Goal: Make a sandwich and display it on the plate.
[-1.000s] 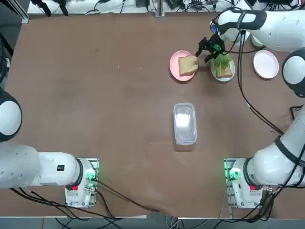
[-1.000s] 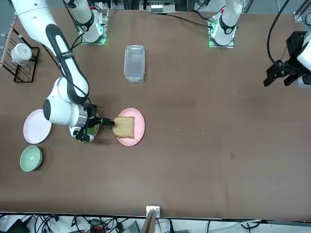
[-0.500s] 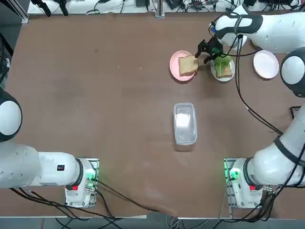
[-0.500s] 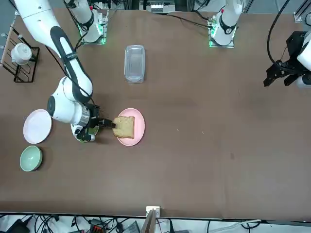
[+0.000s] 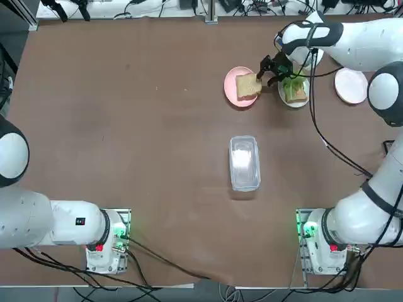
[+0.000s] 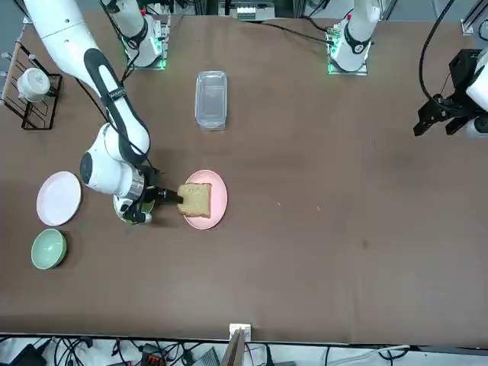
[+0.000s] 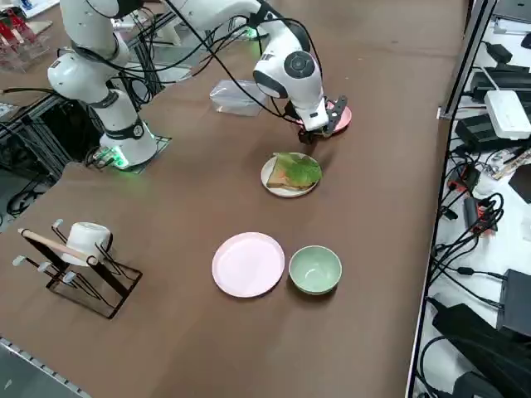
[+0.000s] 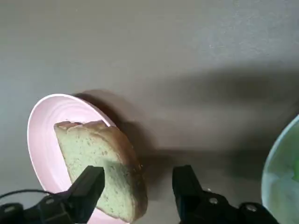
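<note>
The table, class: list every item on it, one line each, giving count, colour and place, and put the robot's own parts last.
Bread slice: one, tan, on pink plate at the far side.
Bread with lettuce: one, tan and green, on white plate beside it.
Empty plate: one, pale pink, further right.
Bowl: one, green, beside the empty plate.
Clear container: one, table centre.
Cup rack: one, dark, holding a white cup.
Right gripper: open, straddling the bread slice's edge.
</note>
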Action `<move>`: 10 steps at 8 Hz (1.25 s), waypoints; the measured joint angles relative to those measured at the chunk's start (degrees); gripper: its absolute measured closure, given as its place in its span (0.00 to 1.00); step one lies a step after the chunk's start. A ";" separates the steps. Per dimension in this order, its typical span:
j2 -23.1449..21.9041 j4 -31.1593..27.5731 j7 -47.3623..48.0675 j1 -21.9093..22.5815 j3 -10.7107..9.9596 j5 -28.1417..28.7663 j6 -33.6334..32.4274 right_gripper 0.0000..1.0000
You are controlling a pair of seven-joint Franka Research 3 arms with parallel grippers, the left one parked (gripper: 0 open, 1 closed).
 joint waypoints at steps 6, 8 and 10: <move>0.35 0.00 -0.01 0.94 0.01 0.35 0.98 0.29; 0.35 0.00 -0.01 1.20 0.01 0.36 1.06 0.38; 0.35 0.00 -0.03 1.35 0.01 0.36 1.09 0.42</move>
